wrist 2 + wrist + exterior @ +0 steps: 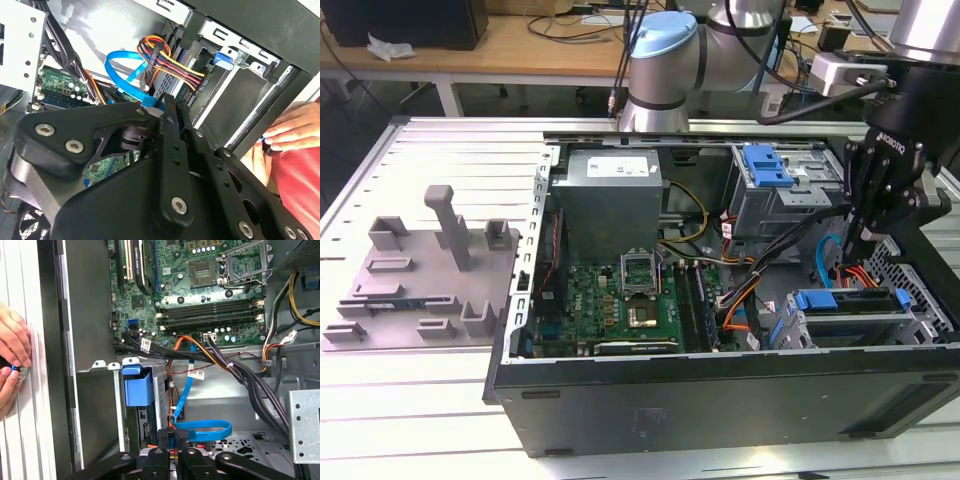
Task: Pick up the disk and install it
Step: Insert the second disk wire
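The disk [847, 301] sits in the lower drive cage at the front right corner of the open computer case, its blue carrier bracket facing up. That blue bracket [137, 387] also shows in the first wrist view, and a blue tab of it [224, 57] in the second wrist view. My black gripper [860, 248] hangs inside the case just above and behind the disk, by the blue data cable [200, 430]. Its fingertips [175, 436] are nearly closed, and the gripper [170, 102] is apart from the disk.
A grey power-supply box [610, 195] and the motherboard [620, 300] fill the case's middle. An upper cage with a blue latch [765, 165] stands at the back right. Cable bundles [235, 370] run near the gripper. A person's hand [10, 360] rests outside the case wall. A grey fixture [420, 270] lies on the exterior view's left.
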